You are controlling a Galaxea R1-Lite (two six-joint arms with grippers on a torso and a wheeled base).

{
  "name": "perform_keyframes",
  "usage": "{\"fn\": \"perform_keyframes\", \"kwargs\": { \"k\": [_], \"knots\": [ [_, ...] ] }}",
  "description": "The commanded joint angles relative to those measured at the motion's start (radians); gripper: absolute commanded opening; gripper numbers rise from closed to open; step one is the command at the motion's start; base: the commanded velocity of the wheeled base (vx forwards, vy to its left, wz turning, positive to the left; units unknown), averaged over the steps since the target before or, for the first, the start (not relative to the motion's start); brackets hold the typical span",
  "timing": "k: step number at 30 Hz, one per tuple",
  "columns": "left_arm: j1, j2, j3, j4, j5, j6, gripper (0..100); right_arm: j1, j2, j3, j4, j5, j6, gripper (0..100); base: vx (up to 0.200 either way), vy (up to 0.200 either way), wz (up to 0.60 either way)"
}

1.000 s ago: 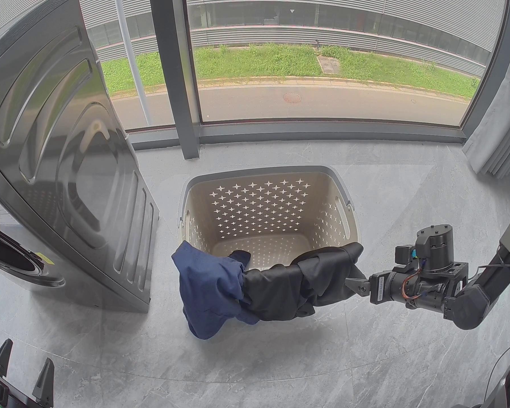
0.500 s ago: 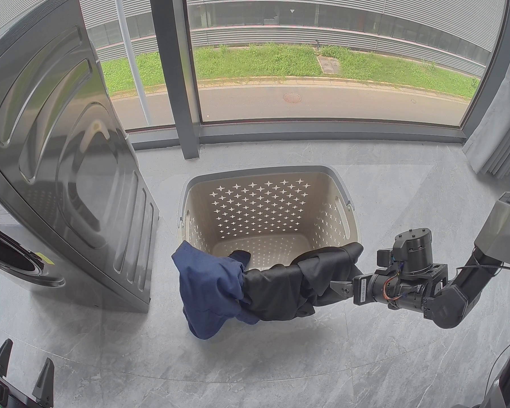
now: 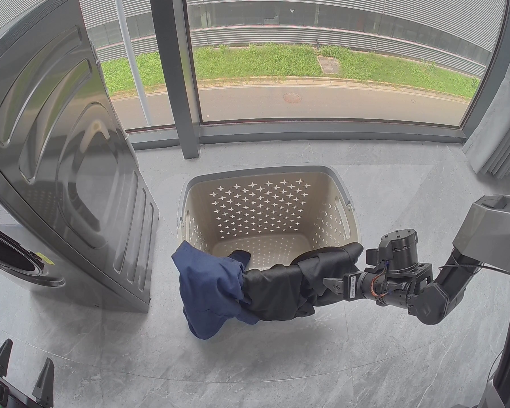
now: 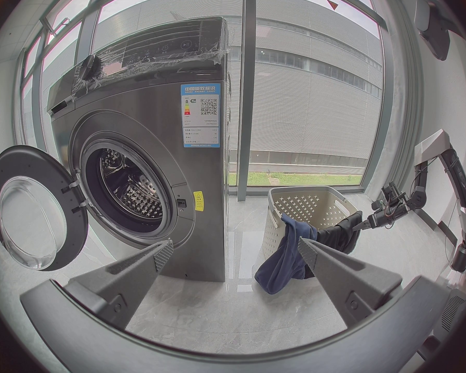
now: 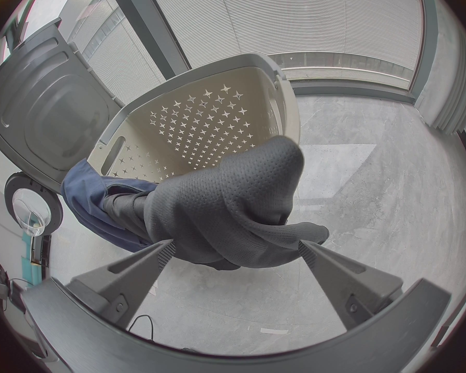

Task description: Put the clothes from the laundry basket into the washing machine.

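Black mesh garment (image 3: 300, 284) over rim of beige plastic basket (image 3: 266, 169) | my right pincer (image 5: 235, 247) apart, flanking its end | risk: shallow bite slips, blue cloth (image 3: 209, 290) snags

The right pincer (image 3: 330, 285) has advanced, jaws apart, up to the black garment (image 3: 289, 291)

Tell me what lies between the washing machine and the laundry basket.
Bare grey floor, as the left wrist view shows. The blue garment hangs over the laundry basket's rim on that side, clear of the washing machine.
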Motion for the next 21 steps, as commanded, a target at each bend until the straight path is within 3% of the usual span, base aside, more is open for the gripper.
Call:
{"fn": "perform_keyframes", "kwargs": {
  "k": [1,12,21],
  "knots": [
    [0.0,-0.015,0.015,0.0,0.0,0.0,100,-0.002,0.023,-0.018,-0.001,0.0,0.0,0,0.0,0.0,0.0],
    [0.001,-0.015,0.015,0.0,0.0,0.0,100,0.019,0.016,-0.005,-0.03,0.003,0.011,0,0.0,0.0,0.0],
    [0.001,-0.015,0.015,0.0,0.0,0.0,100,0.103,-0.168,0.123,-0.02,0.011,0.055,0,0.0,0.0,0.0]
  ]
}}
